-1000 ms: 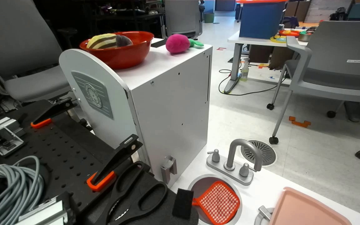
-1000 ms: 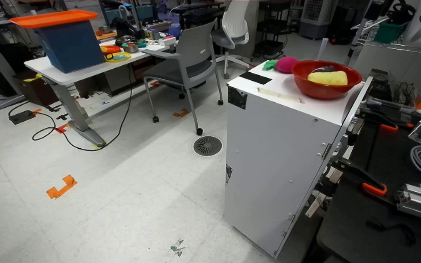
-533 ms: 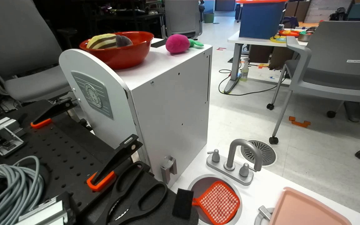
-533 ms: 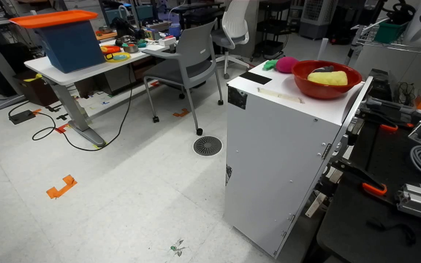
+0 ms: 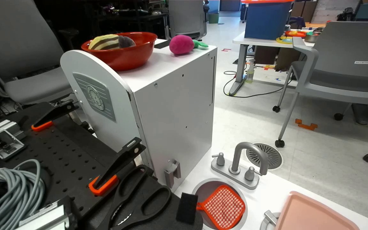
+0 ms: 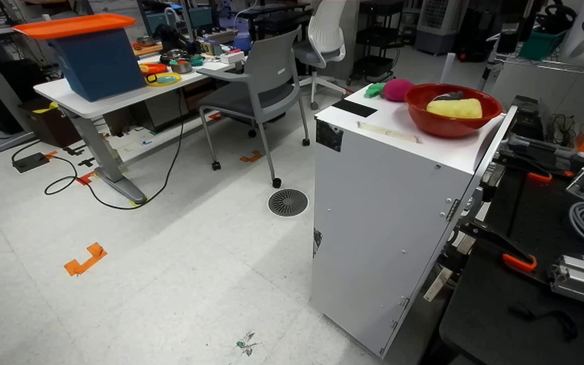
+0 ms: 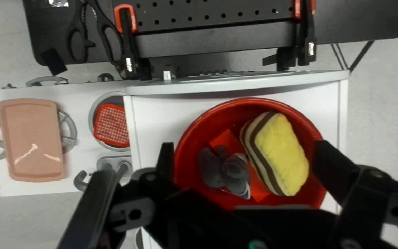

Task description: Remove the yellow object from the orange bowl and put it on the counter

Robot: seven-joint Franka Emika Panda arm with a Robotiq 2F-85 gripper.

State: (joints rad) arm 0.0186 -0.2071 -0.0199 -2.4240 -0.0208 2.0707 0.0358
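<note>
The yellow object (image 7: 283, 155), a plush piece with brown and cream stripes along one side, lies in the orange bowl (image 7: 250, 101). Both also show in the exterior views, the yellow object (image 5: 102, 42) (image 6: 454, 108) inside the bowl (image 5: 126, 60) (image 6: 444, 128). A grey plush (image 7: 228, 169) lies beside it in the bowl. The bowl stands on the white counter (image 7: 150, 121) (image 6: 383, 117). My gripper (image 7: 245, 148) is open and empty above the bowl. Its fingers stand wide apart on either side of the bowl in the wrist view, the yellow object nearer the right one.
A pink ball with green leaves (image 5: 181, 44) (image 6: 397, 89) sits on the counter. A rounded upright panel (image 5: 96, 95) edges the counter by the black table with clamps (image 7: 128, 41). A lower white surface holds a faucet (image 5: 241, 159), an orange mesh disc (image 7: 112, 125) and a pink tray (image 7: 31, 138).
A dark shape at the top right of an exterior view reaches a little lower than before. The bowl, the yellow object and the pink ball have not moved.
</note>
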